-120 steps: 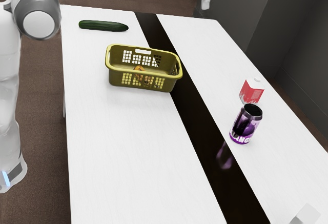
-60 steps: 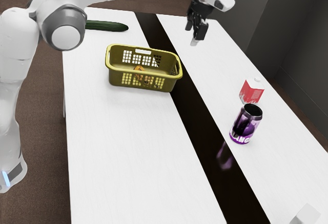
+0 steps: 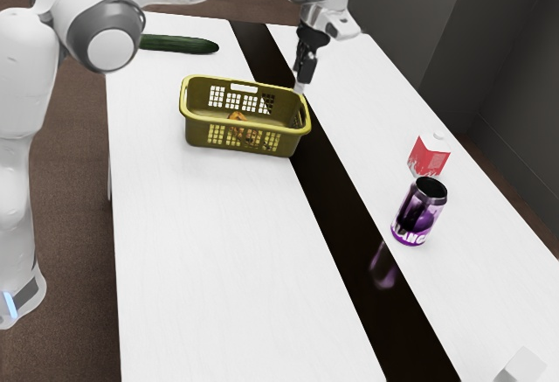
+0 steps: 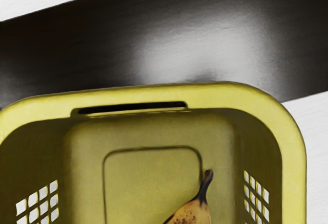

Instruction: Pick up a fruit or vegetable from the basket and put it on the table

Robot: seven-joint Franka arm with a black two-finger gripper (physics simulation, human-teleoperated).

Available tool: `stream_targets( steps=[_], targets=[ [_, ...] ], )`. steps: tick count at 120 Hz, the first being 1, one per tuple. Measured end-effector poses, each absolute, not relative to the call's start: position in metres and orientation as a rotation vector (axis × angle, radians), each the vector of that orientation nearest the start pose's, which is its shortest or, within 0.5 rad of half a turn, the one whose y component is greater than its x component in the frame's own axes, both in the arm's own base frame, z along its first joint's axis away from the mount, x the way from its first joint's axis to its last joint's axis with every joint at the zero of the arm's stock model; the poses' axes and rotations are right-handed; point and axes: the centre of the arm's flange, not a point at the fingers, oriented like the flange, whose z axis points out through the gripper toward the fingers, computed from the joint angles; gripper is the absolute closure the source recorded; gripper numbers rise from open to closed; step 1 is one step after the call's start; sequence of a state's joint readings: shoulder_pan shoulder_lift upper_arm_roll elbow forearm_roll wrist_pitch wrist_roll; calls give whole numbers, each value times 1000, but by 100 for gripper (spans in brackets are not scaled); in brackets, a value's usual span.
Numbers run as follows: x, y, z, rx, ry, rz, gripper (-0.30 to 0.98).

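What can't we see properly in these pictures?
- Banana: cut off by the wrist view's lower edge; partly behind the basket wall in the exterior view.
- Cucumber: one end behind the arm, exterior view.
- Writing on the red carton: too small to read, exterior view.

Bright, fairly even light falls across the white surface [image 3: 210, 260] in the exterior view, leaving it pale and almost washed out. The brown floor [image 3: 65, 225] and grey walls [image 3: 419, 15] sit much dimmer around it. The black strip [image 3: 345, 242] is glossy and carries a muted purple reflection [image 3: 383, 268] near the can [image 3: 417, 213]. In the wrist view, a broad, milky patch of glare [image 4: 205, 42] spreads over that strip, its soft edges fading into near-black. The yellow basket's rim [image 4: 294, 167] catches the light, while its inner walls fall into olive shade, darkest toward the sides.
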State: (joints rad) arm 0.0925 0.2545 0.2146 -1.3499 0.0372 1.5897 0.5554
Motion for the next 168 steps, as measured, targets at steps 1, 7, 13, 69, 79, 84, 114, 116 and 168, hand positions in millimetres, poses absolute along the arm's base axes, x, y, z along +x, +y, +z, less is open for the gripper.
stream_targets(
  steps=[1, 7, 13, 69, 79, 84, 114, 116, 168],
  targets=[
    [605, 178, 583, -3035, 398, 67, 0],
    [603, 186, 584, -3027, 434, 50, 0],
    [602, 190, 583, -3018, 480, 42, 0],
    [576, 189, 502, -2955, 839, 119, 0],
    [574, 192, 493, -2944, 873, 120, 0],
    [571, 199, 492, -2942, 873, 117, 0],
    [552, 207, 489, -2934, 939, 70, 0],
    [550, 207, 489, -2935, 943, 67, 0],
    [527, 223, 466, -2934, 988, 59, 0]
  ],
)
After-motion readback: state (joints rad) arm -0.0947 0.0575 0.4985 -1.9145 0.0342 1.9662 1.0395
